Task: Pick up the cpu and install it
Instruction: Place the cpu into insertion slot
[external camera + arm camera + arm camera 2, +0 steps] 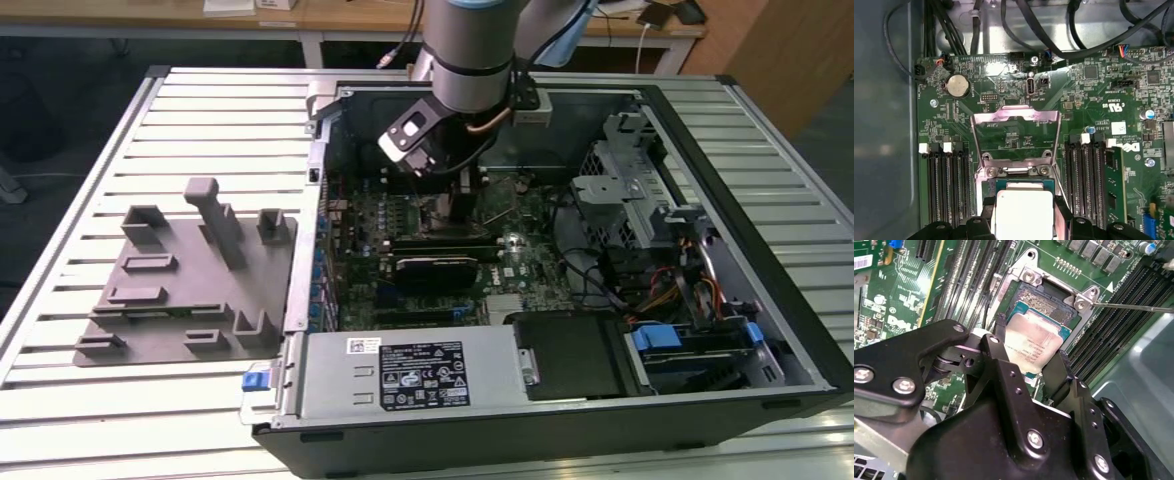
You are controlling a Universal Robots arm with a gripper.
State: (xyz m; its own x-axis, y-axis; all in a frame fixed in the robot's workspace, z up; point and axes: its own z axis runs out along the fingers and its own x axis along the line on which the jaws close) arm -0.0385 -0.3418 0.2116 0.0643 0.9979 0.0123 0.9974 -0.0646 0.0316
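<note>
The cpu (1035, 340), a flat silver square with a green rim, lies between my gripper's (1029, 354) two black fingers (1000, 342), which press on its opposite edges. It sits low over the motherboard's socket (1026, 277), inside the metal frame. In the first wrist view the cpu (1024, 212) is just below the raised metal load plate (1016, 120), with my gripper (1024, 220) shut on it. The exterior view has the arm reaching down into the open computer case (747, 400), its gripper (447, 185) over the board's upper middle.
Memory slots (946, 185) flank the socket on both sides. The thin socket lever (1134, 306) sticks out sideways. Cables and a drive cage (641, 200) fill the case at the exterior view's right. A grey fixture (187, 280) lies on the slatted table at the left.
</note>
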